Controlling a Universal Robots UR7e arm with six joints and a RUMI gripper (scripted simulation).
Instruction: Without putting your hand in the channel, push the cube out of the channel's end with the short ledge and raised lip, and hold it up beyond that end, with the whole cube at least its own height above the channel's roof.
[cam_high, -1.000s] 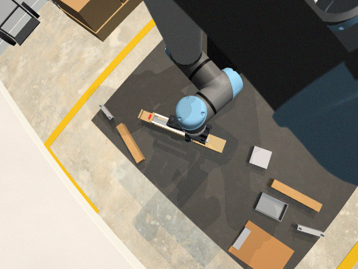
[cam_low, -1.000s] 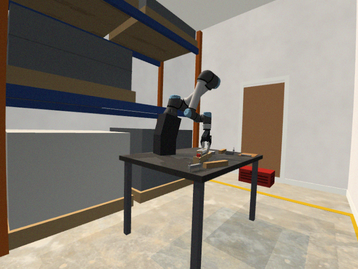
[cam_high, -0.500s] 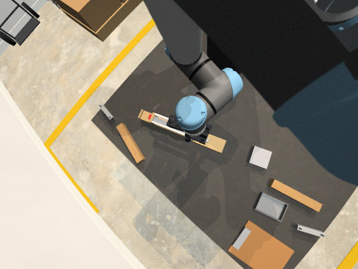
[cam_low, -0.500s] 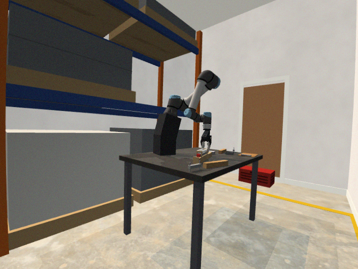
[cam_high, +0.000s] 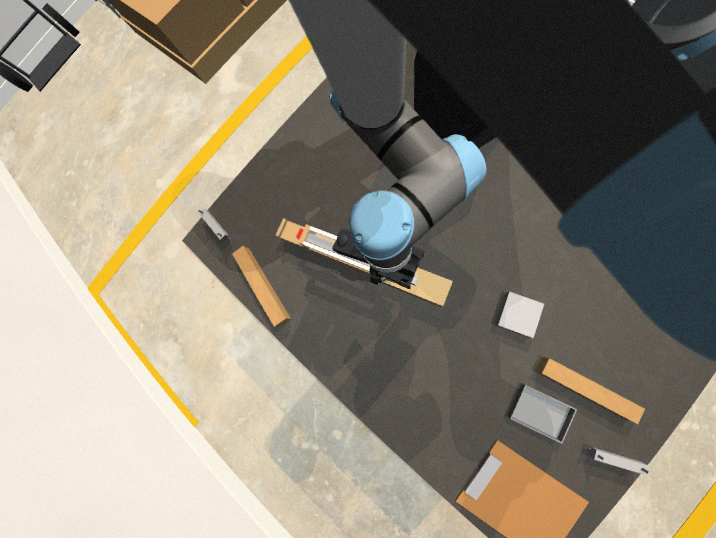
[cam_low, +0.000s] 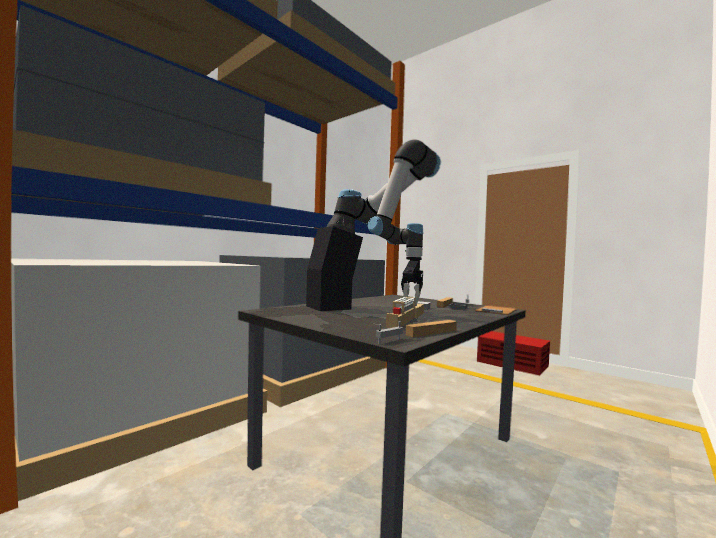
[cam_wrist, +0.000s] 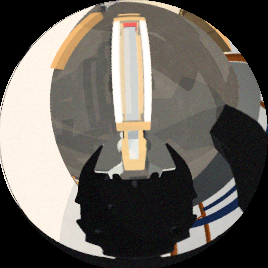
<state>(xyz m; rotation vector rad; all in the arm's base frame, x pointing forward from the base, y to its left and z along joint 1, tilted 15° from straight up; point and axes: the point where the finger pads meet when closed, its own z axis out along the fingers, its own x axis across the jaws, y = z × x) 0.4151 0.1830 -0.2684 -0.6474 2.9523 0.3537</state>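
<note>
The channel (cam_high: 321, 241) (cam_wrist: 118, 75) has white walls on a long tan base (cam_high: 431, 287) and lies on the dark table (cam_high: 358, 358) (cam_low: 324, 323). The red cube (cam_high: 299, 233) (cam_low: 397, 310) (cam_wrist: 130, 25) sits at the channel's far left end, by the short ledge. My gripper (cam_high: 395, 276) (cam_low: 412, 292) (cam_wrist: 133, 130) hangs above the other end, over the long ledge. Its fingers stand a little apart and hold nothing. In the wrist view a thin grey strip (cam_wrist: 132, 142) lies on the ledge below them and runs towards the channel mouth.
A wooden block (cam_high: 260, 285) and a metal bracket (cam_high: 213, 224) lie left of the channel. To the right are a white box (cam_high: 521, 314), a grey tray (cam_high: 542, 413), a plank (cam_high: 591, 389), a board (cam_high: 526, 497) and another bracket (cam_high: 618, 460). The arm's black base (cam_low: 335, 269) stands behind.
</note>
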